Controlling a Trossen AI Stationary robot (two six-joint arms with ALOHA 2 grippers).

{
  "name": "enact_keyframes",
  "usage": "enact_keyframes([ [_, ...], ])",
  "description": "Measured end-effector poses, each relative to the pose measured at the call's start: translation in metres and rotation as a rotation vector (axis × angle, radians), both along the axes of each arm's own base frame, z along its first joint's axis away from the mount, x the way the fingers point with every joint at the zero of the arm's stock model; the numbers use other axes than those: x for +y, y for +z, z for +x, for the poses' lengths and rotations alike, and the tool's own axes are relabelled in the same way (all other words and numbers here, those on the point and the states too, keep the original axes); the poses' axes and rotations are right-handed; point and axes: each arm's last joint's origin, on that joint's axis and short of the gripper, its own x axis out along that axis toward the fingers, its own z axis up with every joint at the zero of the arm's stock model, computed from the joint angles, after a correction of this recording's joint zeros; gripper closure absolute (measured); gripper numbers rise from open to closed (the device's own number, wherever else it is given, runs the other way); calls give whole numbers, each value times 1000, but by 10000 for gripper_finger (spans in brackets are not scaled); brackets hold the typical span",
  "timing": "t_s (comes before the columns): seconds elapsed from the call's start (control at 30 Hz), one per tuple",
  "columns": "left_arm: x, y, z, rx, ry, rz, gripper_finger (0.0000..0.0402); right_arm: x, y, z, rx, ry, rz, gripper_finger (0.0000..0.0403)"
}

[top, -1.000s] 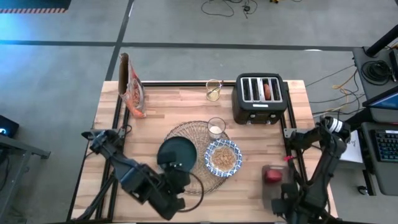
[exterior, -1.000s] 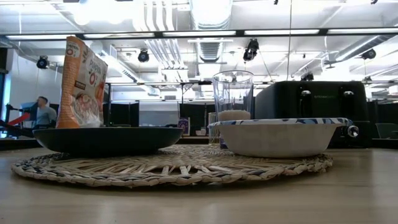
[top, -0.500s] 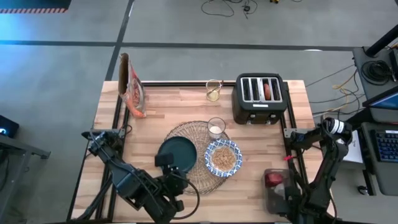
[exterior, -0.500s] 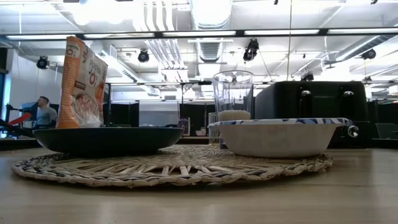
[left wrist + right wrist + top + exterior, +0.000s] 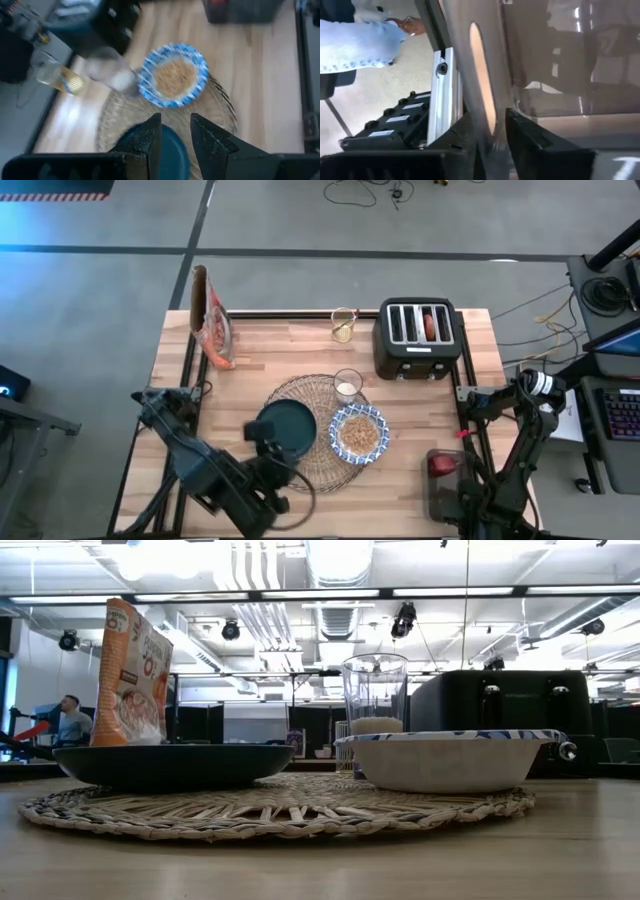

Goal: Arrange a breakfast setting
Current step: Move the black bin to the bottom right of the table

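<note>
The round woven placemat [image 5: 300,394] lies mid-table. On it rest the dark teal plate [image 5: 292,420], the blue-and-white bowl [image 5: 359,434] filled with cereal, and the small clear glass [image 5: 347,385]. The spoon is out of view. My left gripper [image 5: 176,137] hovers above the plate's near-left part [image 5: 265,430], open by a narrow gap with nothing in it, facing the bowl [image 5: 173,81]. My right gripper [image 5: 492,142] is low at the table's near right corner, open, its fingers on either side of a clear bin's wall [image 5: 480,75]. My right gripper has the clear bin's upright wall [image 5: 487,120] between its two fingers, which come at it from above, slanting down. Whether the fingers touch the wall I cannot tell.
A black four-slot toaster [image 5: 418,338] stands at the far right, a jar [image 5: 343,324] to its left, and a cereal bag [image 5: 212,330] at the far left. The clear bin [image 5: 445,475] holds something red. A person's leg and shoe show beyond the table's frame.
My left gripper has turned a little over the plate, its arm swinging slightly toward the table's left. My right arm has sunk lower at the clear bin and drawn toward the near edge. The dishes on the placemat have not moved.
</note>
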Motion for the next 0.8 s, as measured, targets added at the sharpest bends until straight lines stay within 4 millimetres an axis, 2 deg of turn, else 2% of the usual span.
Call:
enact_keyframes([
  [0.13, 25, 35, -21, -108, 26, -20, 314, 2, 2, 1, -6, -2, 15, 282],
  [0.23, 35, 45, -29, -143, 54, -58, 314, 4, 5, 1, -14, 7, 24, 263],
  [0.4, 28, 43, -34, -131, 20, -48, 314, 6, 9, 2, -19, 8, 36, 249],
  [0.5, 19, 32, -35, -81, -32, 11, 314, 7, 11, 3, -13, -19, 40, 250],
  [0.63, 16, 17, -31, -51, 0, 11, 314, 10, 17, 4, 24, -156, 56, 259],
  [0.8, 17, 16, -33, -54, 54, -82, 314, 20, 38, 7, 19, -169, 128, 271],
])
